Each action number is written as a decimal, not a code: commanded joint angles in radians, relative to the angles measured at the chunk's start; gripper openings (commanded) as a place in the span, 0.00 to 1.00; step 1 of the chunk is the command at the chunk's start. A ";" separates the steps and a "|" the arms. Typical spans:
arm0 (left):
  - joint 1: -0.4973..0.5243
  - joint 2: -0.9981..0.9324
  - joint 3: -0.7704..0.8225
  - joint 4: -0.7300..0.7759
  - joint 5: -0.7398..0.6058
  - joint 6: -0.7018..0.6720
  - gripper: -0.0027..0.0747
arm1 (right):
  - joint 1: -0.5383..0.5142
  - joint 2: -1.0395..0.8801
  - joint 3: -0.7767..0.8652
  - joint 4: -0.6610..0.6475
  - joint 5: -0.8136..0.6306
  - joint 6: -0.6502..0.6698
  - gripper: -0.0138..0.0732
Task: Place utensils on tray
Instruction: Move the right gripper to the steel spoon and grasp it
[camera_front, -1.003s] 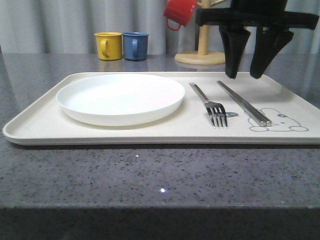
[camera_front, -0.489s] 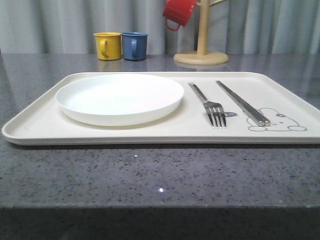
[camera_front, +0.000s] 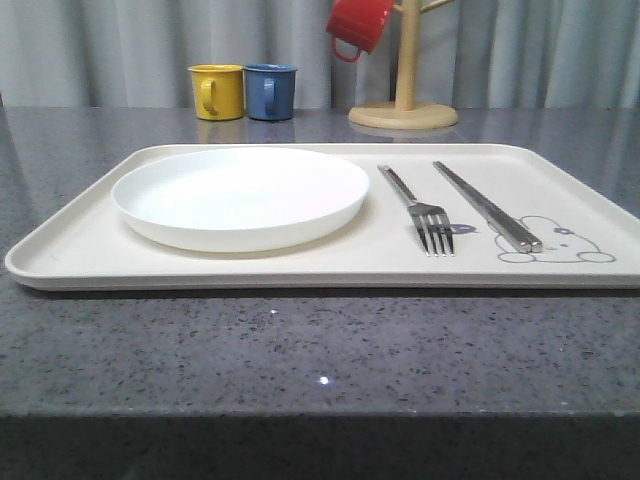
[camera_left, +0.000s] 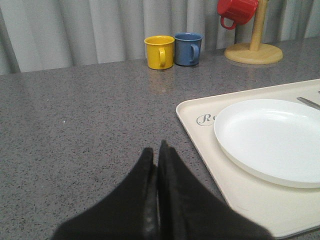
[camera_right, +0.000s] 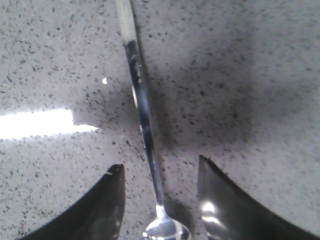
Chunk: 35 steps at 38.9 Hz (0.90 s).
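The cream tray (camera_front: 90, 235) lies on the grey counter, with a silver fork (camera_front: 420, 208) and a pair of flat chopsticks (camera_front: 487, 206) on its right half. In the right wrist view a long-handled silver spoon (camera_right: 142, 115) lies on the speckled counter, its bowl between the fingers. My right gripper (camera_right: 160, 167) is open and straddles the spoon just above the bowl, touching nothing. My left gripper (camera_left: 156, 152) is shut and empty, well above the counter left of the tray (camera_left: 200, 120).
A round white plate (camera_front: 240, 195) fills the tray's left half. At the back stand a yellow mug (camera_front: 217, 91), a blue mug (camera_front: 270, 91) and a wooden mug tree (camera_front: 404, 100) with a red mug (camera_front: 358, 24) hung on it.
Earlier the right gripper hung open above the chopsticks on the tray; it has since left the front view and now sits over the spoon on the counter.
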 joint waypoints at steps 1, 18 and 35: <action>0.000 0.007 -0.028 -0.008 -0.080 -0.008 0.01 | -0.006 -0.014 -0.020 0.000 0.057 -0.017 0.58; 0.000 0.007 -0.028 -0.008 -0.080 -0.008 0.01 | -0.006 0.067 -0.020 0.030 0.046 -0.023 0.48; 0.000 0.007 -0.028 -0.008 -0.080 -0.008 0.01 | -0.006 0.037 -0.020 0.030 0.088 -0.023 0.16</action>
